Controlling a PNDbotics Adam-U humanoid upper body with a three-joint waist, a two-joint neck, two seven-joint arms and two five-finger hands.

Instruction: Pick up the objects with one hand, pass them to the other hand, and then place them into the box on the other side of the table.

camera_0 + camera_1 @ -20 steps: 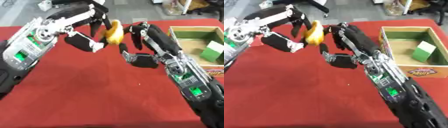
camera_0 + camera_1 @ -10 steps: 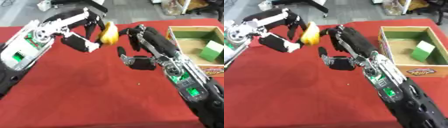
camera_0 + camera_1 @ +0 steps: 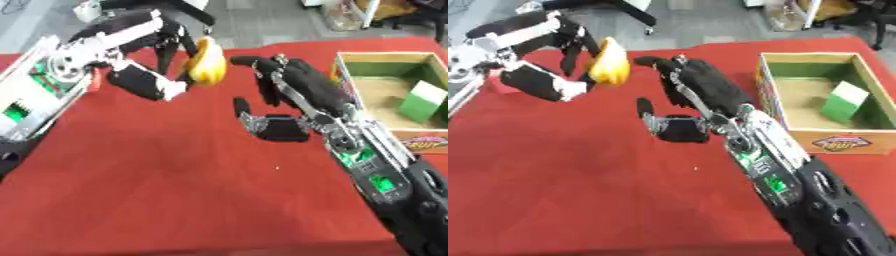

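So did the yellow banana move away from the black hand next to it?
Yes. The yellow banana in the left hand has drawn leftward, away from the right hand and the cardboard box.

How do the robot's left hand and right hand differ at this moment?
The left hand is curled round the yellow object, held up above the red table; the right hand holds nothing, its fingers spread open. The left hand sits farther from the box; the right hand lies between the yellow object and the box. Both are mostly black.
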